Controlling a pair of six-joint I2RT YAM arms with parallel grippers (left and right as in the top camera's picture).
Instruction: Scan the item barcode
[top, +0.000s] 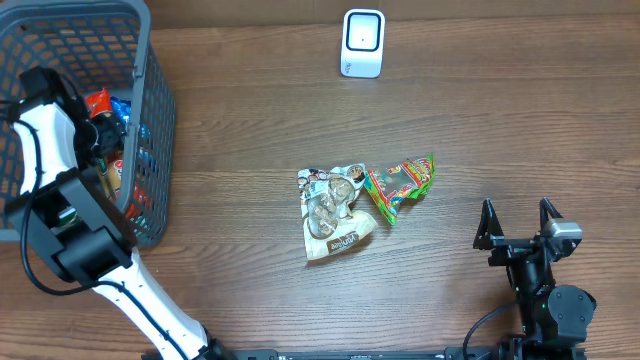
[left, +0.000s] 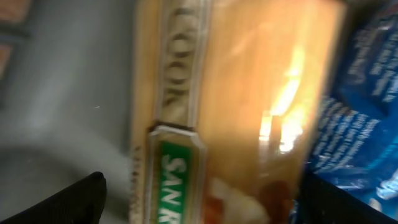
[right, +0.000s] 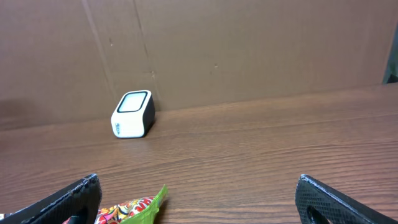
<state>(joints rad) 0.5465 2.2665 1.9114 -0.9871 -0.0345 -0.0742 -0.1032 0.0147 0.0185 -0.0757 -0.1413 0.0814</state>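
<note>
Left hand (left: 199, 186) spread wide, grasping nothing, poised inside basket (top: 152, 95) straddling cookie pack (left: 236, 93), presumably to lift it out for scanner (top: 362, 43) well right of basket; right hand (top: 518, 215) likewise released, idle far right of basket.

One basket (top: 160, 130), one scanner (top: 362, 43), two loose packets (top: 335, 215) (top: 400, 182), perhaps three more packets (top: 97, 101) inside it.

Your wooden table (top: 500, 120) carries a grey basket (top: 160, 120) at its left edge; a white scanner (top: 362, 43) stands at the far side; mid-table, a pale snack packet (top: 333, 212) lies touching a green packet (top: 400, 183).
</note>
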